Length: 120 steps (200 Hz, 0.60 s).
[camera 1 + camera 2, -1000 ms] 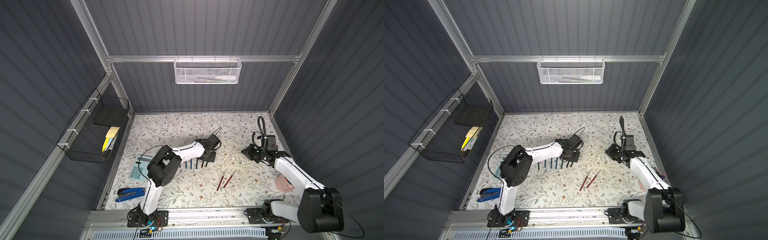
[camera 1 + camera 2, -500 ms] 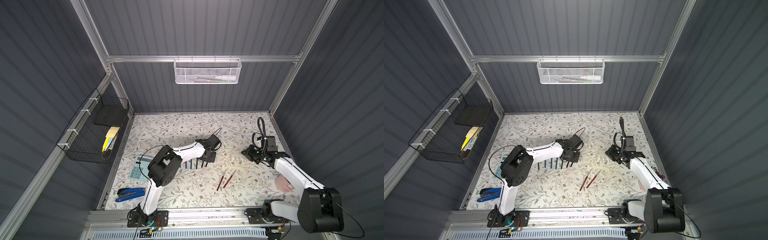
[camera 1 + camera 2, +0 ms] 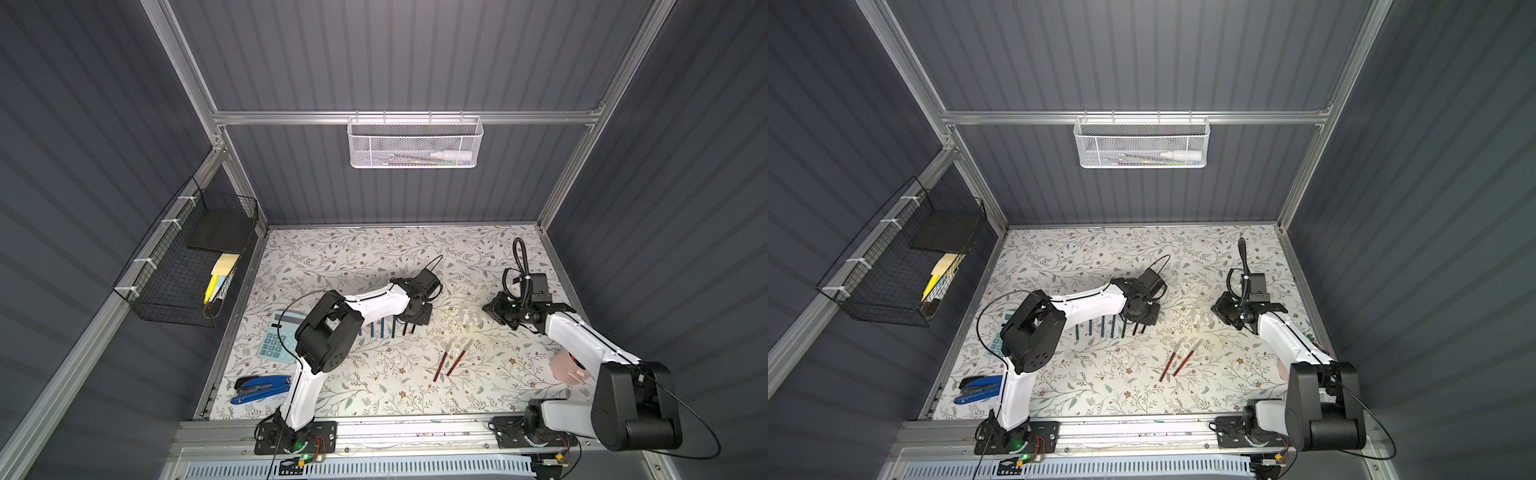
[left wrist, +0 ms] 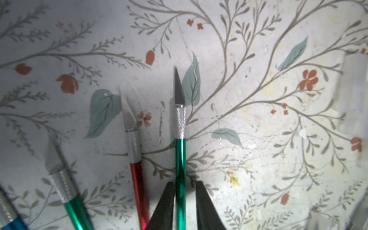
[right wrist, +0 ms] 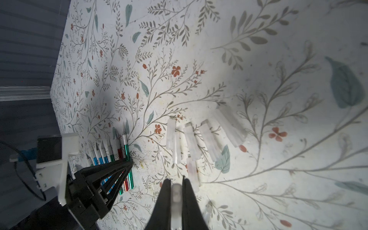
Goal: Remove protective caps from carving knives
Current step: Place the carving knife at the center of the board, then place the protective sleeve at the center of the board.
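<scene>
Two red carving knives lie side by side in the middle of the desk, well apart from the rest. Each appears to carry a whitish cap over its tip, so the job looks mostly done but not finished. The left fingers stand slightly spread astride the handle of a green knife, with a gap showing on one side. Its blade is bare and it lies at the end of a row of uncapped knives. The right fingers are pressed together on a protective cap, held low near the cluster of loose caps. The step in hand seems to be setting down both halves of one finished pair. Next, the cap likely needs dropping among the others. Both arms must then go to the red carving knives, one pinching a handle and the other its cap.
</scene>
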{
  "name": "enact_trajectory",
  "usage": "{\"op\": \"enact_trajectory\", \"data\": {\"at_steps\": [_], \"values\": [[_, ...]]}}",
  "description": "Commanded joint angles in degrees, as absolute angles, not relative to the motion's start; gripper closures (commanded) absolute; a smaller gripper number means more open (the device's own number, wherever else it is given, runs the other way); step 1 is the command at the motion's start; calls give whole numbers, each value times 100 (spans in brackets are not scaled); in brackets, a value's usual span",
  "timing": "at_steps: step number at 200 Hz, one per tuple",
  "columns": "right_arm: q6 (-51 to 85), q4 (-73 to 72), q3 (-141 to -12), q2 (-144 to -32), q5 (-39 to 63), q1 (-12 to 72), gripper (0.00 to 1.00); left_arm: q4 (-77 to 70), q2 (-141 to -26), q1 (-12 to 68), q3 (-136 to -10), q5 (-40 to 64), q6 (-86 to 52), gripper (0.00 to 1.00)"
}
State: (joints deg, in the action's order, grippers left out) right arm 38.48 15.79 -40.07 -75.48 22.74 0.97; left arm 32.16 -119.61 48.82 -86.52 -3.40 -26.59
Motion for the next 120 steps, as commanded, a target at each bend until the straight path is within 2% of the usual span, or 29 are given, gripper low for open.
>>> {"op": "enact_trajectory", "data": {"at_steps": [1, 51, 102, 120], "values": [[3685, 1545, -4043, -7757, 2151, 24, 93, 3265, -11609, 4899, -8616, -111, -2751, 74], [3553, 1593, -4236, -8384, 1951, -78, 93, 3241, -11167, 4896, -8609, -79, -2647, 61], [3604, 1451, -4276, -8761, 2078, -95, 87, 2587, -10329, 4786, -8157, 12, -2438, 55], [3599, 1522, -4299, -8733, 2016, -88, 85, 2195, -9863, 4700, -7622, 87, -2330, 55]]}}
